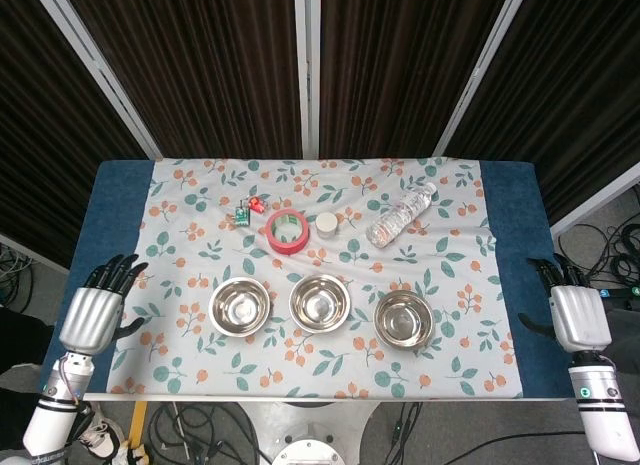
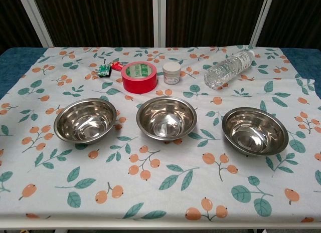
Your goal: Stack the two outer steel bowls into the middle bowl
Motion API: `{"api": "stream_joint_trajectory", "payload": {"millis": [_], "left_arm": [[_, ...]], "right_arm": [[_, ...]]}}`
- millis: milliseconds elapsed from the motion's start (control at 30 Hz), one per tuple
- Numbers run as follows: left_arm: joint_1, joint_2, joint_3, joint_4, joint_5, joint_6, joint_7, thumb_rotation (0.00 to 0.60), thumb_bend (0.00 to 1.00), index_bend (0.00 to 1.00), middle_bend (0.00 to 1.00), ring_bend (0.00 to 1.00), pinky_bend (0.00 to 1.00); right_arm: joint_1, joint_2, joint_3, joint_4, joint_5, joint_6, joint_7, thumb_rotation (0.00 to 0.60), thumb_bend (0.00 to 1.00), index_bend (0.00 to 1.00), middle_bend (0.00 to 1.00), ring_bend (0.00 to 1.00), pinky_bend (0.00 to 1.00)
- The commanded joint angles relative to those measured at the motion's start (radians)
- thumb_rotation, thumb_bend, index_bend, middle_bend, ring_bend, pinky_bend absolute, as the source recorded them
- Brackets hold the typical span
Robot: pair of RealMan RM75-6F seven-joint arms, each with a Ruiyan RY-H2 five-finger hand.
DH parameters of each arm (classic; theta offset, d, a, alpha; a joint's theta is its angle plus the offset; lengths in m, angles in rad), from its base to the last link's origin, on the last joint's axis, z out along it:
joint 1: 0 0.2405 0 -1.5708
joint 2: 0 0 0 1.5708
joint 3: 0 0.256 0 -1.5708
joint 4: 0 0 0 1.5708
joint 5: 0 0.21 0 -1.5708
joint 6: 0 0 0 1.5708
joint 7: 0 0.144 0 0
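Observation:
Three steel bowls stand in a row near the table's front. The left bowl (image 1: 239, 306) (image 2: 86, 120), the middle bowl (image 1: 319, 302) (image 2: 166, 118) and the right bowl (image 1: 403, 318) (image 2: 255, 130) are all upright, empty and apart from one another. My left hand (image 1: 97, 307) hovers at the table's left edge, well left of the left bowl, fingers spread and holding nothing. My right hand (image 1: 574, 312) is at the right edge, far right of the right bowl, also holding nothing. Neither hand shows in the chest view.
Behind the bowls lie a red tape roll (image 1: 286, 231) (image 2: 139, 76), a small white jar (image 1: 327, 223) (image 2: 172, 72), a clear plastic bottle (image 1: 399, 216) (image 2: 229, 68) on its side, and small red and green items (image 1: 248, 211) (image 2: 108, 68). A floral cloth (image 1: 190, 255) covers the table.

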Motion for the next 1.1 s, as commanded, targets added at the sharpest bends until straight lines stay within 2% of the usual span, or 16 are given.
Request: {"api": "stream_joint_trajectory", "payload": {"millis": [33,433,500,633,733,833,967,1100], "left_arm": [[0.001,0.000,0.000,0.001,-0.001,0.001,-0.001,0.600,0.06,0.22,0.22,0.13,0.23],[-0.005,0.006,-0.010,-0.010,-0.004,0.000,-0.004,0.600,0.06,0.22,0.22,0.13,0.23],[-0.006,0.010,-0.011,-0.016,-0.001,0.002,0.001,0.600,0.06,0.22,0.22,0.13,0.23],[-0.005,0.014,-0.010,-0.021,-0.006,-0.003,0.001,0.600,0.06,0.22,0.22,0.13,0.23],[-0.002,0.014,-0.006,-0.016,-0.005,-0.001,0.000,0.600,0.06,0.22,0.22,0.13,0.23],[0.001,0.012,-0.006,-0.014,-0.008,0.001,-0.005,0.600,0.06,0.22,0.22,0.13,0.23],[0.003,0.016,-0.004,-0.015,-0.004,0.006,-0.008,0.600,0.06,0.22,0.22,0.13,0.24],[0.006,0.023,0.004,-0.011,-0.001,0.002,-0.022,0.600,0.06,0.22,0.22,0.13,0.24]], "right_arm": [[0.000,-0.001,-0.001,0.000,0.000,0.000,0.000,0.600,0.09,0.16,0.20,0.07,0.17],[0.006,0.010,0.001,-0.026,-0.023,0.004,0.013,0.600,0.09,0.17,0.21,0.09,0.17],[0.013,0.010,-0.002,-0.036,-0.038,0.001,0.002,0.600,0.09,0.16,0.22,0.15,0.20],[0.035,0.005,-0.011,-0.064,-0.076,-0.015,-0.033,0.600,0.09,0.17,0.24,0.34,0.40],[0.062,-0.007,-0.028,-0.085,-0.119,-0.041,-0.086,0.600,0.09,0.20,0.26,0.45,0.48],[0.089,-0.025,-0.048,-0.101,-0.147,-0.084,-0.135,0.600,0.09,0.22,0.28,0.51,0.53],[0.143,-0.059,-0.073,-0.119,-0.162,-0.184,-0.199,0.600,0.09,0.31,0.34,0.59,0.56],[0.181,-0.104,-0.090,-0.107,-0.136,-0.268,-0.259,0.600,0.10,0.40,0.38,0.62,0.59]]}}
